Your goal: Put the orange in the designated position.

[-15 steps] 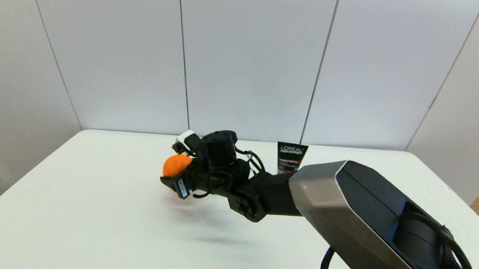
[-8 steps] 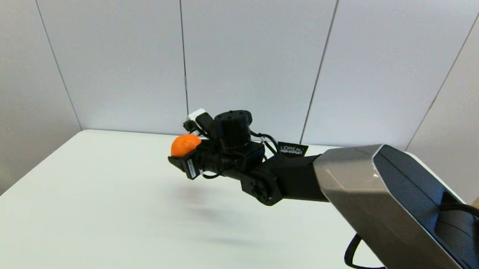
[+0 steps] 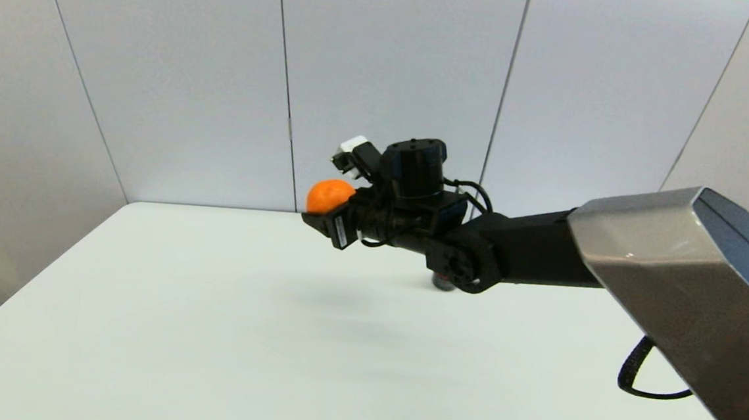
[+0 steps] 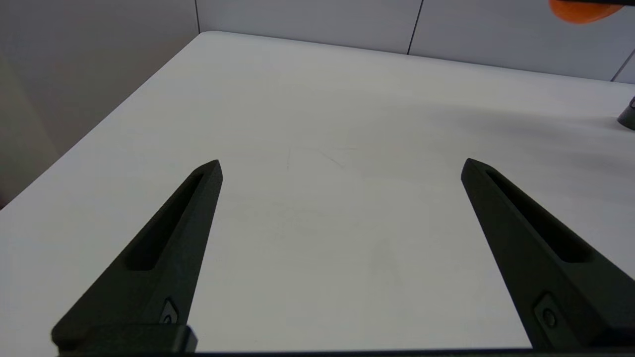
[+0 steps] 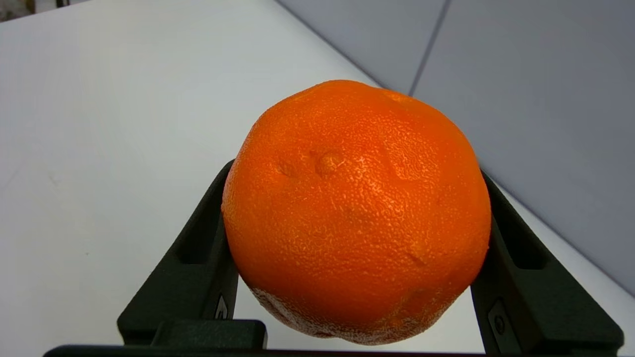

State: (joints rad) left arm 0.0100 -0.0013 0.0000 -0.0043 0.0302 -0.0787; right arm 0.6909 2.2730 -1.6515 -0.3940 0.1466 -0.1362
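Note:
The orange hangs high above the far middle of the white table, held by my right gripper, which is shut on it. In the right wrist view the orange fills the gap between both black fingers. A sliver of the orange shows in the left wrist view. My left gripper is open over bare tabletop on the left side, holding nothing; it is out of the head view. The designated position has no mark that I can see.
The black L'Oreal tube stands near the back of the table, almost wholly hidden behind my right arm's wrist; its base shows in the left wrist view. A panelled wall rises right behind the table's far edge.
My right arm has lifted the orange upward and to the right, away from the tabletop. The arm now hides the L'Oreal tube. The left gripper's earlier state is not shown.

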